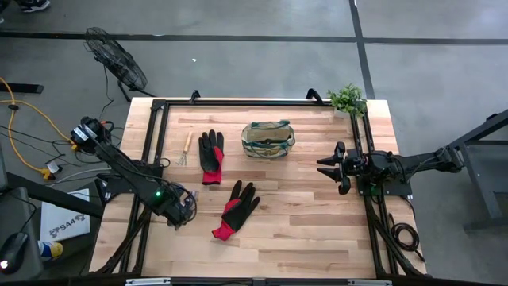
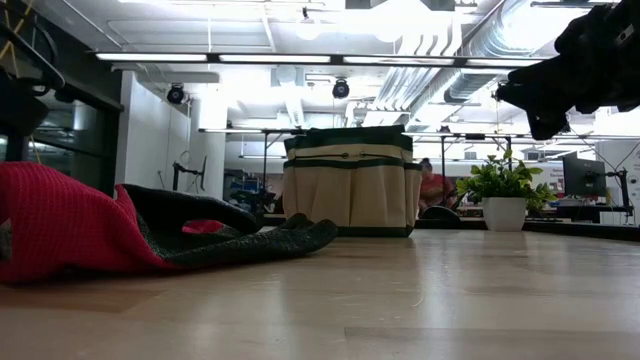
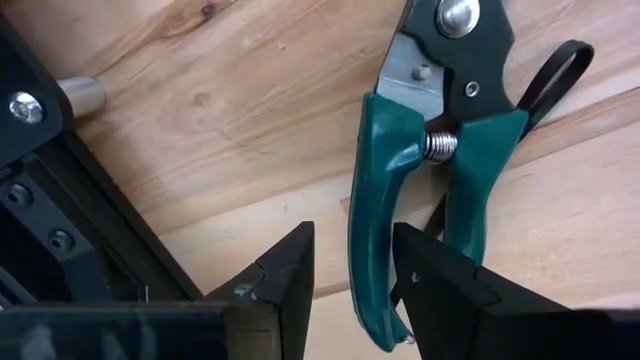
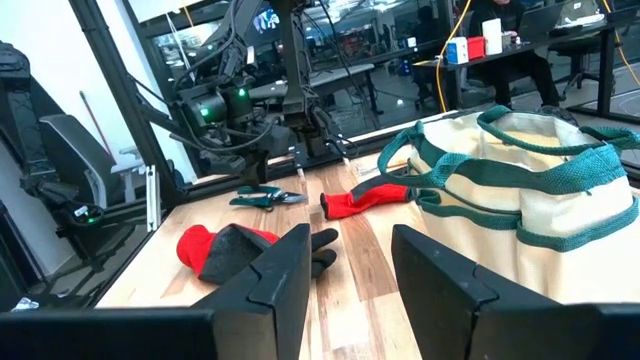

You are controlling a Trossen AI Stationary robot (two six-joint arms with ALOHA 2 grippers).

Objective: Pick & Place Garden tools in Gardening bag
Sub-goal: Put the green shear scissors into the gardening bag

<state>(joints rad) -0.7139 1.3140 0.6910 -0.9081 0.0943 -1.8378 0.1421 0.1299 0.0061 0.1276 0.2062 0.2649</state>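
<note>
Nearest glove (image 2: 90, 235): seen lying flat on the wooden surface (image 1: 302, 222) in the low view, red cuff toward the camera, dark fingers pointing toward the gardening bag (image 1: 268, 138).
Second glove (image 1: 211, 155): laid palm-up left of the bag, red cuff toward the front edge.
Front glove, from above (image 1: 236, 209): placed at an angle near the middle of the surface, well apart from the bag.
Rake (image 1: 186, 148): a small wooden-handled tool, set just left of the second glove; its tines are hard to make out from above.
Gardening bag: stood upright at the back centre, mouth open, green loop handles folded over the rim.
Pruner (image 3: 430, 170): teal-handled, lying flat on the wood at the front-left corner, directly beneath the left gripper.
Left gripper (image 3: 352, 262): held low over the pruner; fingers (image 3: 290, 265) are parted, one teal handle is seen in the gap between them, and contact cannot be confirmed.
Right gripper (image 4: 348, 262): held above the right edge, pointed at the bag; fingers parted, nothing between them.
Potted plant (image 1: 348, 99): stood at the back-right corner.
</note>
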